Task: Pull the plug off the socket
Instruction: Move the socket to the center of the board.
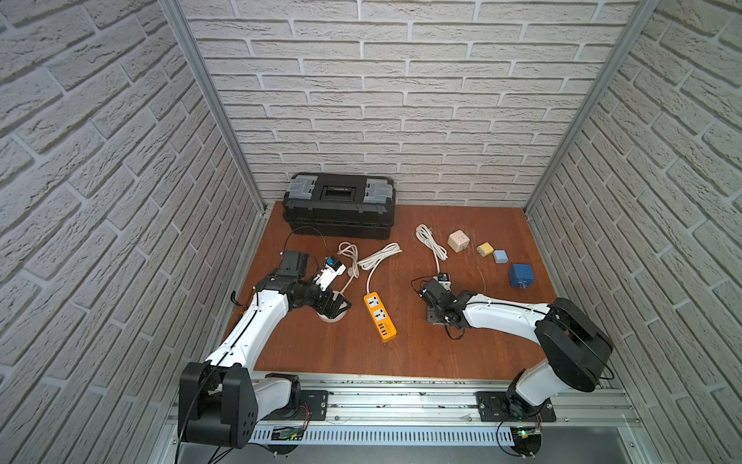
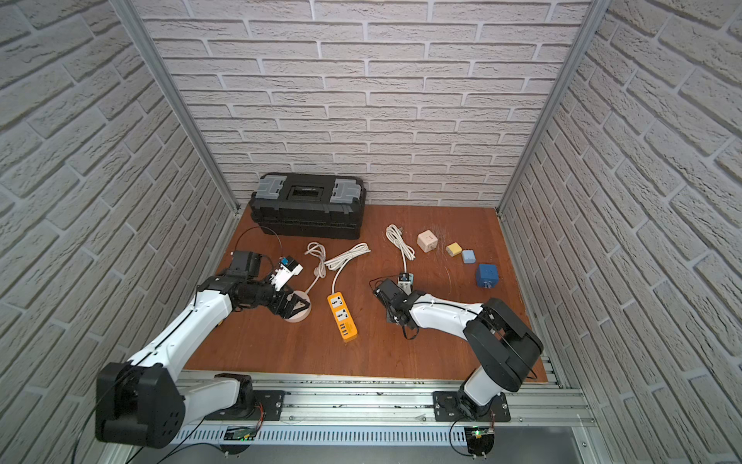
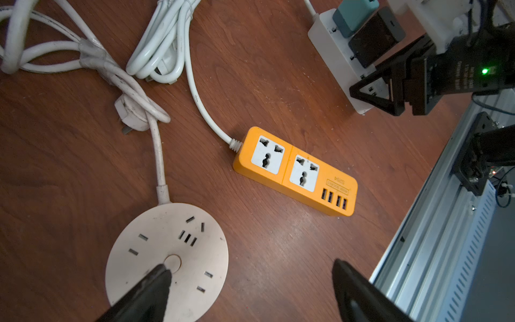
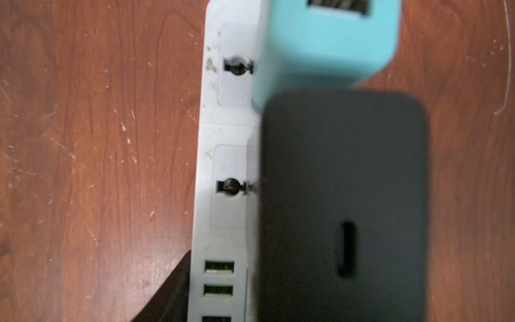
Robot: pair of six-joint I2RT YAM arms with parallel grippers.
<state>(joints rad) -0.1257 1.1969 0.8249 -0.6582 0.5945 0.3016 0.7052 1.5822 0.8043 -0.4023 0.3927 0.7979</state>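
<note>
A white power strip (image 4: 223,133) lies on the wooden table. A teal plug (image 4: 326,41) and a black plug (image 4: 342,181) are both seated in its sockets. The left wrist view shows the same strip (image 3: 331,47) with the teal plug (image 3: 354,14) and the black plug (image 3: 374,36). My right gripper (image 3: 390,93) straddles the strip's USB end. One of its fingers (image 4: 172,292) lies against the strip's side, and the black plug hides the other. My left gripper (image 3: 250,269) hangs open over the edge of a round white socket disc (image 3: 167,256), holding nothing.
An orange power strip (image 1: 379,317) lies between the arms, with white cord bundles (image 1: 379,255) behind it. A black toolbox (image 1: 339,205) stands at the back left. A white cube socket (image 1: 458,240) and yellow (image 1: 485,249), light blue (image 1: 500,256) and blue (image 1: 520,275) adapters sit at the back right.
</note>
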